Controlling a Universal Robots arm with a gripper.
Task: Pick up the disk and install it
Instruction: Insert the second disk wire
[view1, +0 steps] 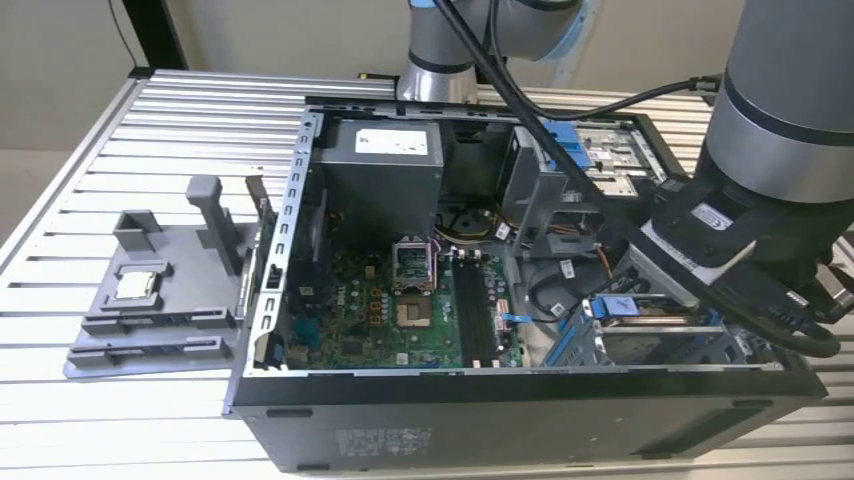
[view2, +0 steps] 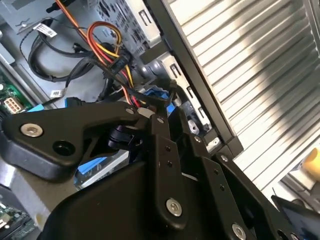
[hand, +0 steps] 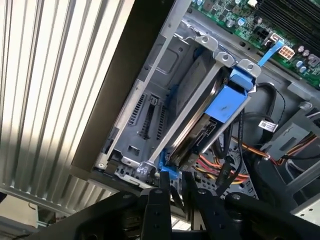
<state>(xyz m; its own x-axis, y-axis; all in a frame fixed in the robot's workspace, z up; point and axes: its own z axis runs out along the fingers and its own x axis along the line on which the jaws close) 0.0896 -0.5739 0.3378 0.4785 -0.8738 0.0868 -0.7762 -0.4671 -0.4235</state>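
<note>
The arm's wrist covers much of the drive cage (view1: 667, 335) in the exterior view, leaving a sliver of the disk (view1: 621, 308) exposed. In the second wrist view, black linkages hide most of the disk (view2: 100, 167). The gripper (hand: 172, 187) is cut off by the frame's edge in the first wrist view.

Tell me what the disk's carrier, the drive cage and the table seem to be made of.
The disk's carrier: probably moulded plastic, judging by its uniform bright blue and soft sheen. The drive cage: apparently stamped sheet metal, dull grey, with punched slots and folded edges. The table: likely aluminium, given the pale silver ribbed slats reflecting light.
</note>
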